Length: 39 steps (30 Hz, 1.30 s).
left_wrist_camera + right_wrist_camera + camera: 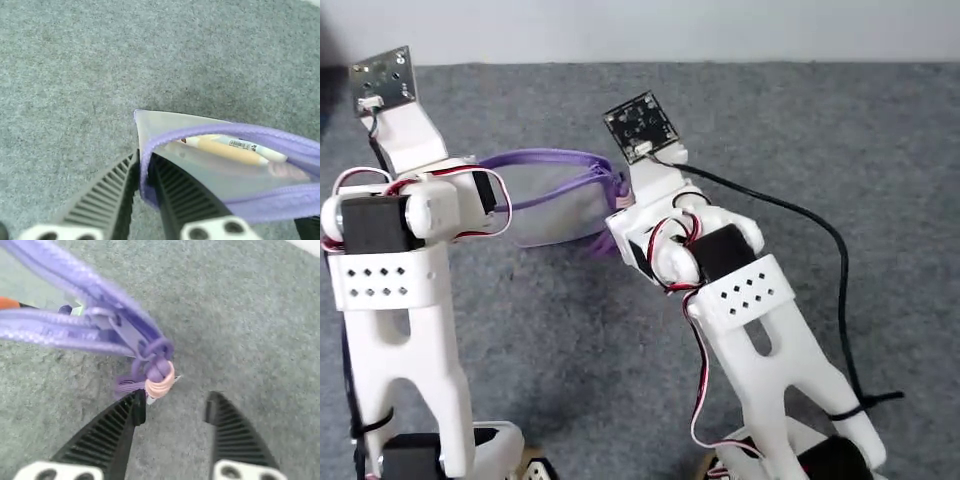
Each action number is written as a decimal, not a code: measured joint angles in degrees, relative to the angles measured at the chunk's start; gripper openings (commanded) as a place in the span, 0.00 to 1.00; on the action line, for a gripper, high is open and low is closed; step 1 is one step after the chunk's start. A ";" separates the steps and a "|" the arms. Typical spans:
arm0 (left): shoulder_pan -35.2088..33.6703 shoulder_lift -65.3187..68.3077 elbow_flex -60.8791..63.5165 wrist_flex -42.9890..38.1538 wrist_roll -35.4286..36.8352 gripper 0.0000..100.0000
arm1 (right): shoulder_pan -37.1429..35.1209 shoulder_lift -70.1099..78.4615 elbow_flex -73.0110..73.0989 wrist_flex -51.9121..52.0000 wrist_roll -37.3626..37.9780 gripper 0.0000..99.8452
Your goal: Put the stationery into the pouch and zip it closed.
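Plainly, the translucent pouch (555, 215) with its purple zipper edge sits toward the far middle of the grey counter (820, 120), stretched between the two arms. The left gripper (142, 160) has the pouch's left end: its ribbed black fingers (105, 190) are pressed together on the purple-trimmed edge just below the corner, with the fabric pinched between them. Through the clear wall two pens lie side by side inside the pouch, a cream-yellow pen (225, 150) and a white pen (260, 149) touching it, both pointing along the pouch's length.

The pouch mouth gapes. From above, the two zipper tracks bow apart into a loop and meet at the left end and at the right end, where the slider (117, 325) sits. From the slider hangs the zipper pull (159, 376), a purple cord knotted around a pale pink bead.

The right gripper (176, 407) is at that right end, its fingers (110, 435) spread wide and grasping nothing. The bead hangs just beside the tip of one finger, close enough that contact cannot be judged, while the other finger stands well apart from it over bare counter. A black cable (840, 260) hangs in the air to the right of the right arm.
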 measured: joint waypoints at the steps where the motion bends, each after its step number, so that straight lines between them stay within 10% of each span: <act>1: 0.00 0.00 0.00 0.00 0.00 0.01 | -0.18 0.00 0.53 -0.35 0.09 0.28; 16: 0.00 0.00 0.62 -0.70 0.00 0.01 | -0.09 3.25 1.67 -8.00 3.69 0.28; 25: 0.00 -0.09 1.49 -1.14 0.00 0.01 | -0.09 3.87 1.67 -8.44 7.65 0.01; 39: 0.00 -0.09 1.58 -1.76 0.00 0.01 | -0.18 -4.31 1.67 -3.08 11.34 0.01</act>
